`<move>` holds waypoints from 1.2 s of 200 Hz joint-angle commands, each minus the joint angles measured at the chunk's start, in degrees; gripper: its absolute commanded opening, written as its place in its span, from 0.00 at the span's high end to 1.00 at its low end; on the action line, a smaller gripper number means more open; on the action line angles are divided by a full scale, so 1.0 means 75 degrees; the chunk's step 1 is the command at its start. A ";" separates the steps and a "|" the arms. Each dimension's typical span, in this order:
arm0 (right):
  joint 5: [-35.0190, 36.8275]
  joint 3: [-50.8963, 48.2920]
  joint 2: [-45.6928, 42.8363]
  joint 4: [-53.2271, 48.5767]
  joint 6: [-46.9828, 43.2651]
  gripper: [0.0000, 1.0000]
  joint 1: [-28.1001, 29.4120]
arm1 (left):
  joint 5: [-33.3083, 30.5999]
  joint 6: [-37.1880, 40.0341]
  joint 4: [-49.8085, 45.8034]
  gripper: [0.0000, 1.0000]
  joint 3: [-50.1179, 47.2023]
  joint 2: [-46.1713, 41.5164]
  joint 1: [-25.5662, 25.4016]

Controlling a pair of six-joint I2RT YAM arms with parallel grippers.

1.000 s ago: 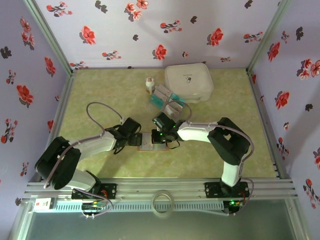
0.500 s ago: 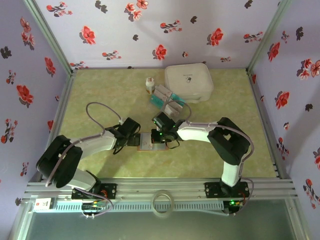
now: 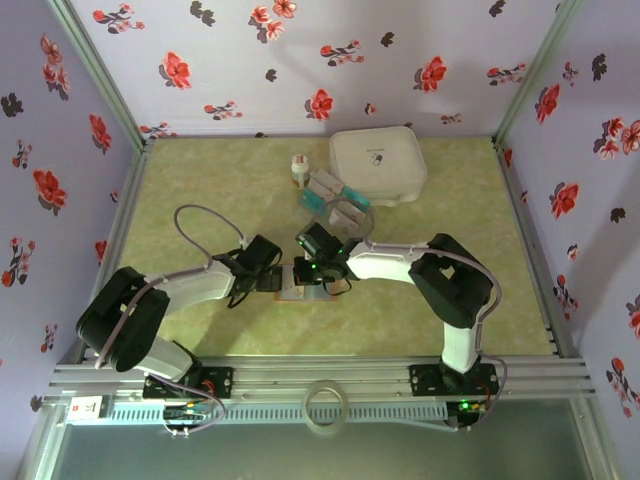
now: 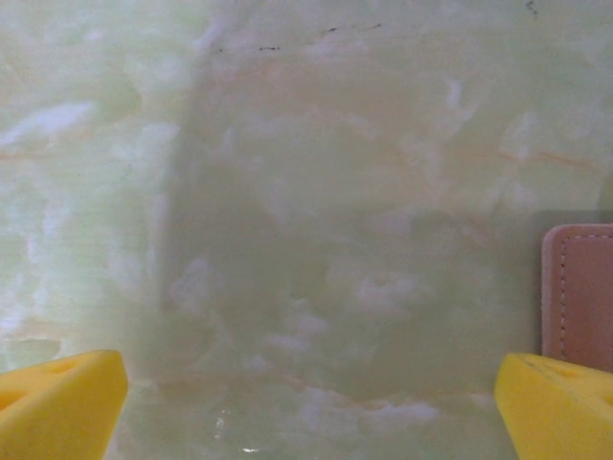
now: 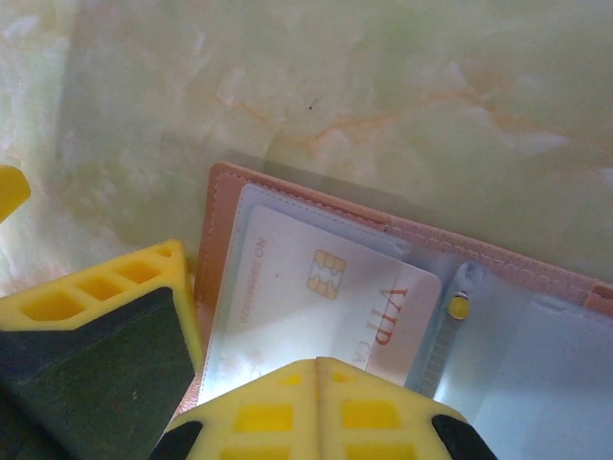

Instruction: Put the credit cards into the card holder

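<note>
The card holder (image 5: 215,220) lies open on the table, pinkish-brown leather with clear sleeves. A white VIP credit card (image 5: 316,297) with a gold chip sits partly inside its left sleeve. My right gripper (image 5: 319,369) is shut, its joined tips resting on that card's near edge. My left gripper (image 4: 306,412) is open just left of the card holder (image 4: 579,292), with bare table between its fingers. From above, both grippers meet over the card holder (image 3: 290,292): left gripper (image 3: 278,280), right gripper (image 3: 303,277). More credit cards (image 3: 335,200), white and teal, lie in a loose pile further back.
A large white zip case (image 3: 378,165) stands at the back, right of the card pile. A small white bottle (image 3: 298,170) stands left of the pile. One of the left gripper's yellow fingers (image 5: 105,287) sits against the holder's left edge. Flowered walls enclose the table.
My right gripper has shifted slightly to the left over the card holder. The left arm has barely moved.
</note>
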 commanded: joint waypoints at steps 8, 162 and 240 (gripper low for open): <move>-0.0055 0.0201 0.0086 -0.0212 0.0055 0.98 0.0074 | 0.0105 -0.0074 0.0019 0.00 -0.0073 0.0085 -0.0005; 0.0319 -0.0179 -0.0245 -0.0391 0.0042 0.99 -0.0130 | 0.0059 0.0090 -0.0494 0.00 0.0268 0.0073 0.0460; 0.0213 -0.0082 -0.0023 -0.0299 0.0110 0.99 -0.0060 | 0.0181 0.0128 -0.0324 0.00 0.0276 0.0407 0.0372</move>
